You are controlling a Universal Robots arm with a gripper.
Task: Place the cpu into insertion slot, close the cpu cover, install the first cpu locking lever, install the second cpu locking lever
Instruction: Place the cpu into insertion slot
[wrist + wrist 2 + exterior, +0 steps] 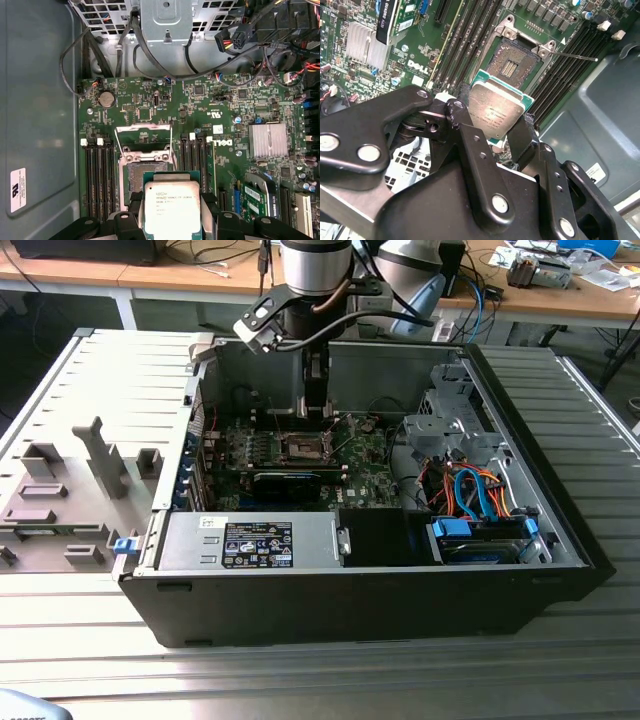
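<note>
The gripper (495,119) has its jaws about half open, gripping two opposite edges of the cpu (496,111), which it holds silver lid up with its green substrate edge showing. In the exterior view the gripper (318,412) hangs inside the open computer case (400,610) lying on the desk (300,670), just at twelve o'clock of the insertion slot (303,447). The graphics card (287,481) sits at six o'clock of that slot and the drive cage (455,430) at three o'clock.

In both wrist views the chip floats above the motherboard (210,112), near the socket but not in it. The socket's dark contact field (512,62) is bare. The cpu cover (145,128) stands swung up at the socket's far edge, and a thin wire locking lever (577,56) juts out free over the memory slots (560,70).

I judge the placing step unfinished, and the risk lies in the lowering:
- The chip may come down turned or shifted against the socket's keys. Its edge would then land on the fine contacts and could bend them.
- A tilted chip could seat on one corner only.
- The jaws reach past the chip's sides, so they could strike the socket rim or the memory slot latches (99,142).
- A weak edge grip could let the chip drop.
</note>
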